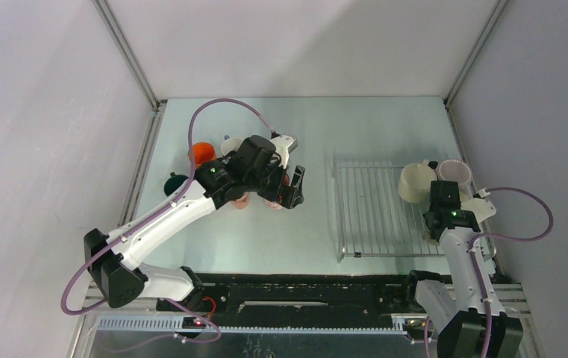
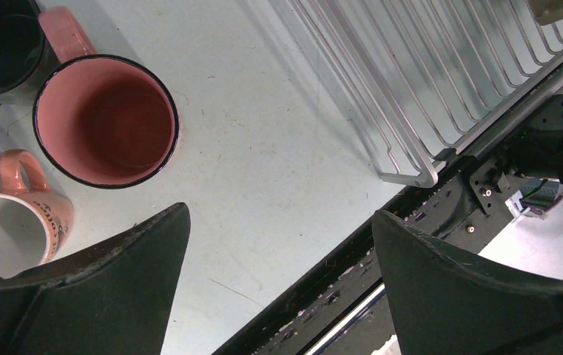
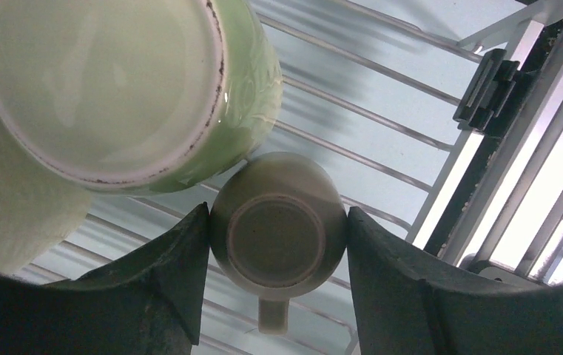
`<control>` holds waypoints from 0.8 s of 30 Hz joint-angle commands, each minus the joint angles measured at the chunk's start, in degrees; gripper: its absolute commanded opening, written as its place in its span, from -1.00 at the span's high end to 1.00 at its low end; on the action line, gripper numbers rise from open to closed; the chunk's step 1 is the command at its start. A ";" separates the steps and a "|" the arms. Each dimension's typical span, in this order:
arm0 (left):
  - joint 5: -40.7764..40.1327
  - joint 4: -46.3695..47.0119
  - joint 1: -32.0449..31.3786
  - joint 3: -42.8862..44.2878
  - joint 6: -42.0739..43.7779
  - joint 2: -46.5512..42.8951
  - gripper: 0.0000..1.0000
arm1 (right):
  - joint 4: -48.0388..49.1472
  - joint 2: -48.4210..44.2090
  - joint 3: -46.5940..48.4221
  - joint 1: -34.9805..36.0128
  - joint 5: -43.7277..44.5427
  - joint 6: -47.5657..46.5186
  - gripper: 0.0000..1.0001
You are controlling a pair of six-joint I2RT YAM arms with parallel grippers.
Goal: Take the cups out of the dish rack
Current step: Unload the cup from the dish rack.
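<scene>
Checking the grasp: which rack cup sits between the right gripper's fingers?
The small beige cup, base toward the camera; the bigger green cup is outside the fingers.

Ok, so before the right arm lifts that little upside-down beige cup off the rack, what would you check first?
1. The right end effector straddles the beige cup, with a finger against each side: ok.
2. The grip is firm enough to lift: cannot tell.
3. The pale green cup is clear of the beige cup: cannot tell; they sit very close.
4. The left end effector is open, empty and apart from the dish rack: ok.
5. There is bare table beside the pink cup for setting down: ok.
</scene>
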 commanded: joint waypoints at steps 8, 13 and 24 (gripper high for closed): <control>-1.11 0.76 -0.50 2.57 0.89 -1.50 -1.00 | -6.39 -1.35 4.50 1.98 0.77 3.50 0.32; -0.76 1.35 -0.44 2.41 0.47 -1.66 -1.00 | -9.46 -2.16 7.62 3.93 0.10 3.97 0.31; 0.66 6.07 -0.45 -0.65 -3.09 -3.50 -1.00 | -12.22 -3.08 11.23 8.29 -3.95 5.79 0.30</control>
